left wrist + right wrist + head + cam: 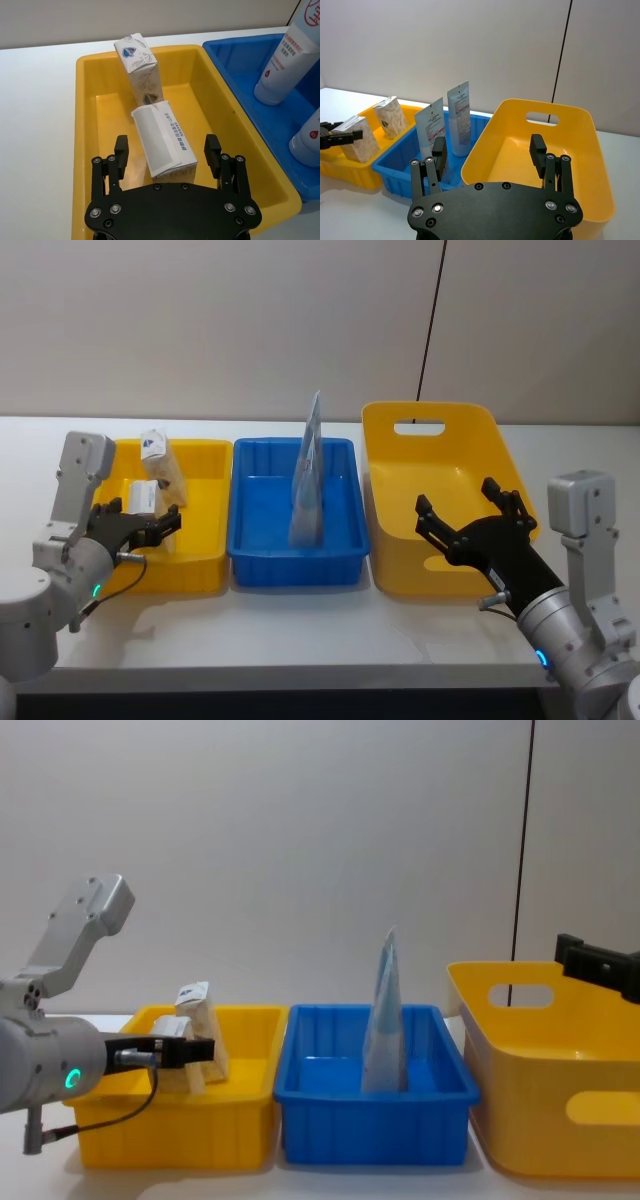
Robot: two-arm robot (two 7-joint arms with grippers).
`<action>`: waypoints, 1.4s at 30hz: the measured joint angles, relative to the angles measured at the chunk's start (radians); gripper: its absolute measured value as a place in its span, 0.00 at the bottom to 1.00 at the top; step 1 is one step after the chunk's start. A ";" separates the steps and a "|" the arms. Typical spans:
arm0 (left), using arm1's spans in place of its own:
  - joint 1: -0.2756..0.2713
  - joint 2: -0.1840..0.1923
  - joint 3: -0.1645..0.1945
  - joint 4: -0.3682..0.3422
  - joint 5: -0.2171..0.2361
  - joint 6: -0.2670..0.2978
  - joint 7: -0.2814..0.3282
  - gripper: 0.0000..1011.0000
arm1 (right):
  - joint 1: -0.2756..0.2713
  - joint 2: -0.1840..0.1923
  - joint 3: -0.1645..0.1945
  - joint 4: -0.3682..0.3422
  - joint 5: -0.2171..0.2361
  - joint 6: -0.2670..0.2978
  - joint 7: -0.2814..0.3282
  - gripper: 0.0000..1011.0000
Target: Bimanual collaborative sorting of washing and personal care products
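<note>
Two cream packets sit in the left yellow bin [85, 130]. Both packets stand leaning, one of them at the far end. Two pale blue tubes [459, 117] [431, 127] stand upright in the blue bin [345, 510]; they also appear in the head view [308, 480]. My left gripper [167, 150] is open over the near end of the left bin, with the nearer packet between its fingers and a gap on each side. My right gripper [458, 498] hangs open above the front of the large yellow bin [390, 430], holding nothing.
The three bins stand side by side on a white table [300, 640]. The large yellow bin [570, 150] on the right has a handle slot in its far wall. A black cable [432, 310] runs down the wall behind it.
</note>
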 joint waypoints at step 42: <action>0.010 0.045 -0.009 -0.077 0.066 -0.102 -0.069 0.36 | 0.000 0.000 0.000 0.000 0.000 0.000 0.000 0.99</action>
